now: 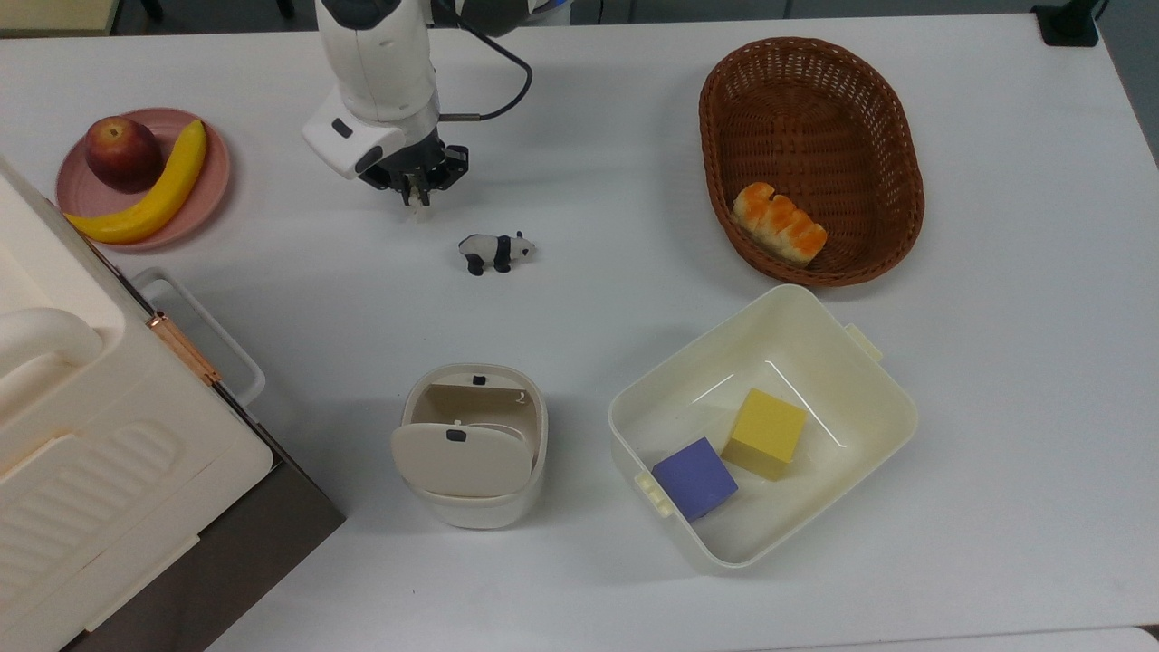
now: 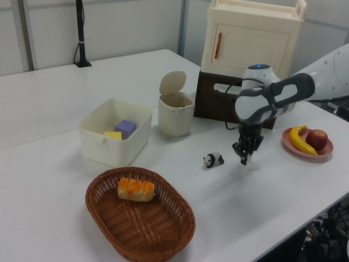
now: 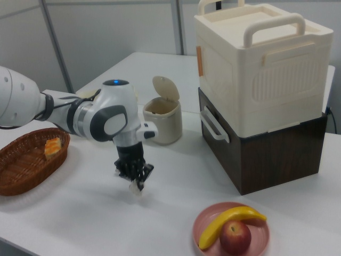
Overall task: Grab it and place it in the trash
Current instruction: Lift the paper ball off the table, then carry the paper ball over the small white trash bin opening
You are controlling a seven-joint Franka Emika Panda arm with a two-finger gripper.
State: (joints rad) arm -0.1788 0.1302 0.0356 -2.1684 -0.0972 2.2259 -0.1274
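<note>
The fingers (image 1: 416,192) pinched the paper (image 1: 417,213) just above the bench (image 1: 589,181), near the panda (image 1: 495,250), the bin (image 1: 473,444) well apart.

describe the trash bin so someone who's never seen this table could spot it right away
In the top view, start at the big cream cabinet at the left edge. The trash bin stands just right of it, left of the square tub. It is smaller, rounded, with a raised flap lid.

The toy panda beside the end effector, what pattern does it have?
Black and white patches on the toy panda, clearest in the top view.
</note>
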